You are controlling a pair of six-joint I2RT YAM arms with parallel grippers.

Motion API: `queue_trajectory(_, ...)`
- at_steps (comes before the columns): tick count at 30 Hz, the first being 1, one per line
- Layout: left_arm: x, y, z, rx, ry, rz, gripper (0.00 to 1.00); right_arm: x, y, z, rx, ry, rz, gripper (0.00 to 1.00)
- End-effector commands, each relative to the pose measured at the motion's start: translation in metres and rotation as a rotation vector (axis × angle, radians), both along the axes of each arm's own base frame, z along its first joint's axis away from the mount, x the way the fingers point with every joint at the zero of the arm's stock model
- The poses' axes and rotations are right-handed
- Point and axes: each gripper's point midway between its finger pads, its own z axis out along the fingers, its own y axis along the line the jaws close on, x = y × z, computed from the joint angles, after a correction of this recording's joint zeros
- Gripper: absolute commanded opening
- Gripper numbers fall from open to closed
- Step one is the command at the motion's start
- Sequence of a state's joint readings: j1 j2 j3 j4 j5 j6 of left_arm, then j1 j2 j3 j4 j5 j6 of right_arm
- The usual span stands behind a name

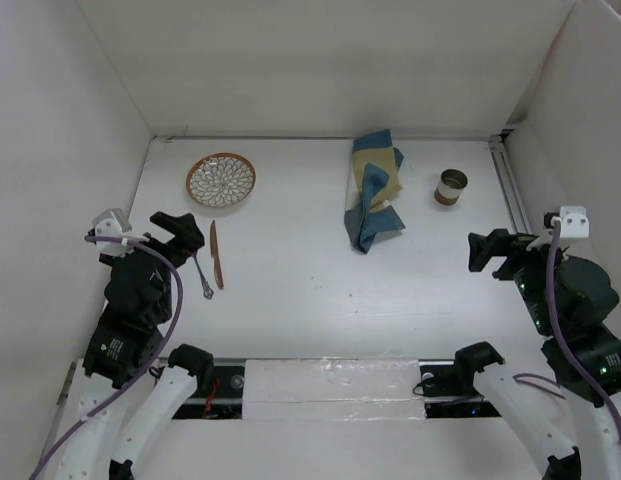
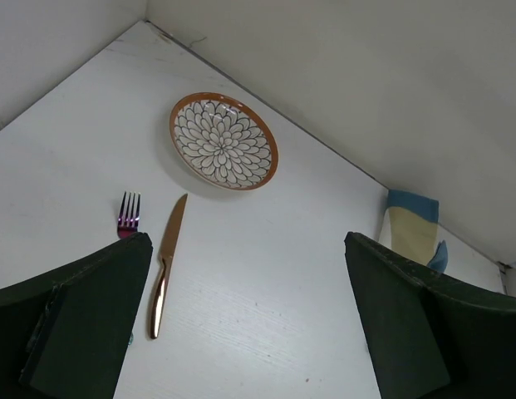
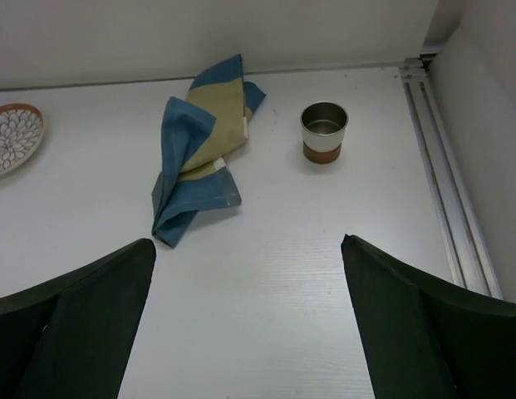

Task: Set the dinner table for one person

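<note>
Risk survey, largest item first. All positions ref. the plate.

1. Worktop (image 1: 310, 300): white, walled on three sides, carries everything; the plate sits at its far-left. Nothing is laid as a setting yet.
2. Left arm (image 1: 140, 290), near side of the plate; right arm (image 1: 565, 290), far to the plate's right. Left jaws and right jaws both released, spread wide, nothing held.
3. Placemat (image 1: 373, 195), right of the plate: crumpled in a heap. Risk: a pinch on one fold prob. drags the bundle instead of opening it, and a sweep could strike the cup.
4. Plate (image 1: 221, 180): lies flat, low rim. Risk: jaws get no purchase under the rim, so it skids toward the back wall or tilts and drops.
5. Cup (image 1: 451, 187), right of the plate, beyond the placemat: upright, looks smooth. Risk: an off-centre pinch tips it.
6. Knife (image 1: 216, 255), just on the plate's near side: thin, flat. Risk: jaws scrape the worktop or slip off.
7. Fork (image 1: 204, 282), near side of the plate, partly hidden under the left jaws. Risk: a straight descent lands on it or knocks the knife.
</note>
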State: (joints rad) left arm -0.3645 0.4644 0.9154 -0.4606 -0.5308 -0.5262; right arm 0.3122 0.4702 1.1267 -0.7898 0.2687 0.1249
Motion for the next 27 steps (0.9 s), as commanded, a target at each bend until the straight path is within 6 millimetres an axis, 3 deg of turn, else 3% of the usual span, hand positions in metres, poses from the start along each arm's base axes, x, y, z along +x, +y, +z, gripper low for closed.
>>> queue_trajectory(1, 0.002, -0.001, 0.014, -0.021, -0.036, 0.002, 1.00, -0.003, -0.007, 0.011, 0.024, -0.041, -0.040, 1.00)
queue_trajectory(8, 0.000, 0.004, 0.016, -0.031, -0.048, 0.024, 1.00, -0.016, -0.014, 0.019, 0.059, -0.117, -0.054, 1.00)
queue_trajectory(12, 0.000, 0.004, 0.016, -0.031, -0.048, 0.024, 1.00, -0.012, -0.012, 0.016, 0.067, -0.109, -0.055, 1.00)
queue_trajectory(18, 0.000, 0.004, 0.016, -0.031, -0.048, 0.024, 1.00, 0.007, 0.011, -0.007, 0.086, -0.011, 0.019, 1.00)
queue_trajectory(19, 0.000, 0.004, 0.016, -0.031, -0.048, 0.024, 1.00, 0.008, 0.016, -0.004, 0.094, -0.023, 0.048, 1.00)
queue_trajectory(21, 0.000, 0.004, 0.016, -0.031, -0.048, 0.024, 1.00, 0.017, 0.025, -0.018, 0.108, 0.027, 0.067, 1.00)
queue_trajectory(27, 0.002, -0.002, 0.014, -0.031, -0.038, -0.005, 1.00, 0.025, 0.036, -0.029, 0.123, 0.035, 0.114, 1.00)
